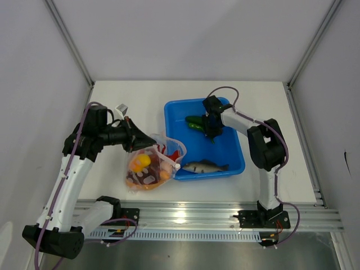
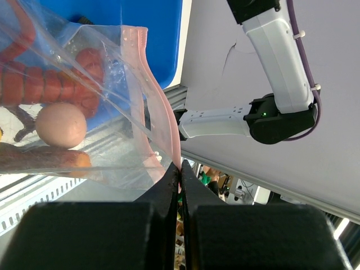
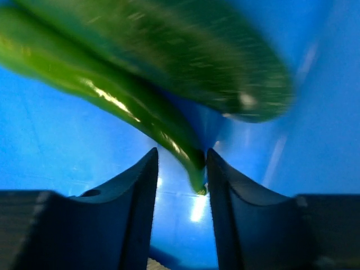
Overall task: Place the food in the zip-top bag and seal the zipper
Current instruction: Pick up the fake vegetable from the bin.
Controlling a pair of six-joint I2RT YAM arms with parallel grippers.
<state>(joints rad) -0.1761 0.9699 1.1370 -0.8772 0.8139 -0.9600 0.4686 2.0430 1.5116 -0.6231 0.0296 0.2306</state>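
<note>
blurred green cucumber (image 3: 225, 62), edge-cropped

1. My white table (image 1: 140, 95): fills mid frame, upper left to lower right.
2. Blue tub (image 1: 232, 151) sits on it, ctr-right.
3. Zip-top bag (image 1: 149, 169): btm rests on it, ctr-left, just beside tub.

Left hand (image 2: 180, 171) pinched shut, left arm (image 1: 66, 180) bent inward, right hand (image 3: 181, 169) pointing down, fingers narrowly apart.

Crinkly clear plastic bag (image 1: 151, 169); glossy smooth blue plastic tub (image 1: 230, 149)
</note>
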